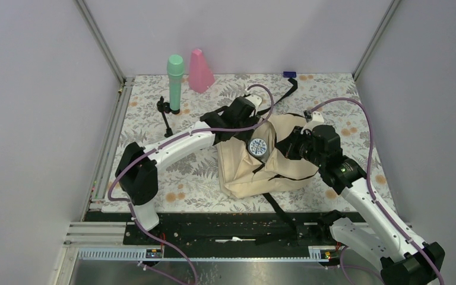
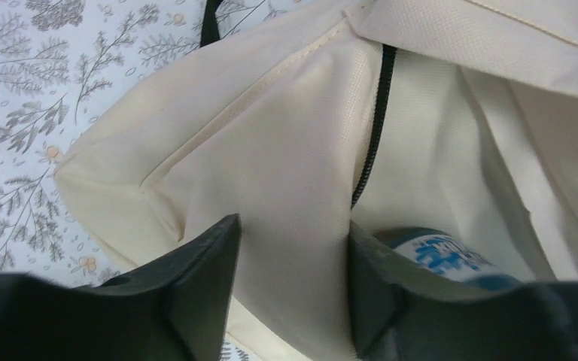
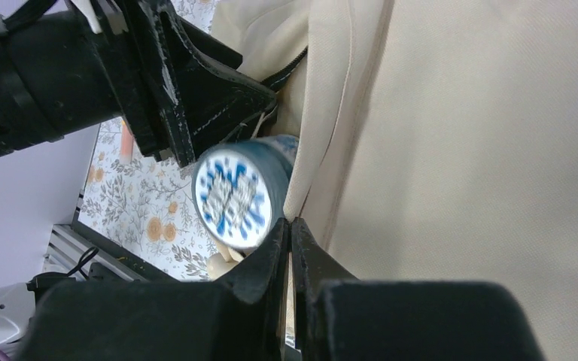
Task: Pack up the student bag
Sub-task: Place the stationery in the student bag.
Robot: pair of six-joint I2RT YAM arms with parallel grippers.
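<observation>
Left gripper (image 2: 292,227) – jaws spread, nothing clamped. Its fingers (image 2: 203,278) straddled a side wall of the large cream fabric backpack (image 2: 271,143) with black straps and black zipper trim. One finger was outside the cloth, the other at the mouth next to the black zipper (image 2: 372,135). Just beside that inner finger sat a round blue-and-white patterned container (image 3: 233,197), partly inside the opening. In the top view its flat printed end faced up.

Right gripper (image 3: 290,224) – jaws pressed together, pinching a fold of the backpack's rim. The tips met right where the cream edge came down, just beside the container. Left gripper's black body was on the far side of the container in the right wrist view.

Backpack lay in the middle of the floral-print table (image 1: 332,89), between the two arms, with both grippers at its mouth. One black strap trailed toward the near edge, another ran toward the far edge.

Far left of the table: a green cylindrical bottle (image 1: 175,83) and a pink cone-shaped bottle (image 1: 200,71). Both stood upright, near each other and well apart from the backpack. A thin black post (image 1: 165,116) stood just beside the green bottle; couldn't tell what it was.
</observation>
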